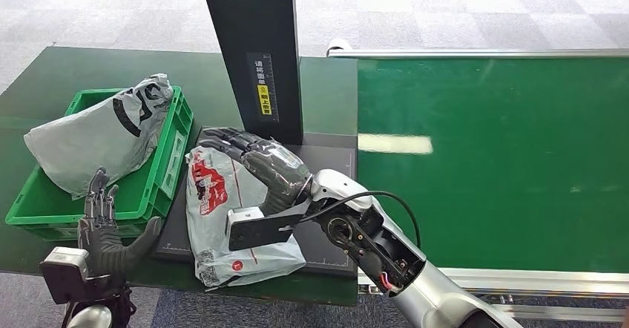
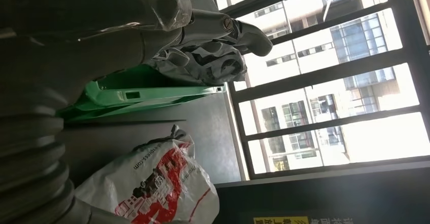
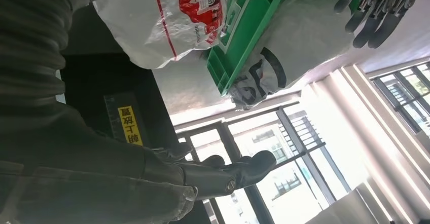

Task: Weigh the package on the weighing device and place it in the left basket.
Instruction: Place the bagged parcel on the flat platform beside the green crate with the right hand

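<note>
A grey plastic mailer package with red print [image 1: 222, 217] lies on the flat black weighing device [image 1: 330, 157]. The right hand [image 1: 256, 161] hovers above it, fingers spread, empty. The left hand [image 1: 104, 220], fingers apart and empty, is beside the green plastic basket [image 1: 167, 153].

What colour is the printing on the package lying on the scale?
Red, on the grey package; the head view shows it best.
</note>
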Available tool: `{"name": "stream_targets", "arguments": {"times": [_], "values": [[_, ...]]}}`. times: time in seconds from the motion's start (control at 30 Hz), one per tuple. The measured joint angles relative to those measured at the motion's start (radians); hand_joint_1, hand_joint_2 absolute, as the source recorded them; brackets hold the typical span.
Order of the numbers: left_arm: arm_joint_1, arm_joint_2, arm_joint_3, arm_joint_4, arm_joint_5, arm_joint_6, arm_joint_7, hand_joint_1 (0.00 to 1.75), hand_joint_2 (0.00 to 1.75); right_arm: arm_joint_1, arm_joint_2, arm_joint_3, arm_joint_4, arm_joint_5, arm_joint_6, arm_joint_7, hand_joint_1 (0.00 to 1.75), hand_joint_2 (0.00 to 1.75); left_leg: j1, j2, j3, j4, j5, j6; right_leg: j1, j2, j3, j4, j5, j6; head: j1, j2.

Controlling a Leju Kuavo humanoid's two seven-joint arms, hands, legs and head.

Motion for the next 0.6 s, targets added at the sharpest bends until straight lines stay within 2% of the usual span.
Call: {"name": "stream_targets", "arguments": {"times": [0.1,0.17,0.23,0.3,0.4,0.6], "values": [[0.0,0.0,0.0,0.002,-0.006,-0.003,0.0,0.0,1.75,0.0,-0.006,-0.027,0.005,-0.07,0.012,-0.011,0.0,1.75,0.0,0.0,0.0,0.0,0.0,0.0,0.0,0.0,0.0,0.0,0.0,0.0,0.0,0.0],[0.0,0.0,-0.003,0.002,-0.019,-0.01,0.004,0.0,1.75,0.005,-0.02,-0.071,0.003,-0.168,0.029,-0.032,0.0,1.75,0.0,0.0,0.0,0.0,0.0,0.0,0.0,0.0,0.0,0.0,0.0,0.0,0.0,0.0],[0.005,0.0,-0.011,0.002,-0.037,-0.019,0.011,0.0,1.75,0.021,-0.046,-0.141,-0.011,-0.288,0.056,-0.058,0.0,1.75,0.0,-0.002,0.0,0.001,0.0,0.0,-0.001,-0.002,0.001,0.0,0.0,0.0,0.0,0.0],[0.014,0.0,-0.02,0.0,-0.048,-0.022,0.016,0.0,1.75,0.041,-0.075,-0.218,-0.032,-0.354,0.083,-0.074,0.0,1.75,-0.001,-0.002,0.0,0.001,0.0,0.0,-0.001,-0.003,0.001,0.0,0.0,0.0,0.0,0.0],[0.021,0.001,-0.032,-0.001,-0.052,-0.022,0.018,0.0,1.75,0.063,-0.101,-0.292,-0.056,-0.366,0.1,-0.078,0.0,1.75,-0.001,0.0,0.0,0.001,0.0,0.0,-0.001,-0.002,0.0,0.0,0.001,0.001,0.0,0.0],[0.021,0.001,-0.042,-0.001,-0.053,-0.022,0.018,0.0,1.75,0.084,-0.114,-0.338,-0.078,-0.362,0.103,-0.078,0.0,1.75,0.0,-0.001,0.0,0.001,0.0,0.0,0.0,-0.002,0.0,0.0,0.0,0.0,0.0,0.0]]}}
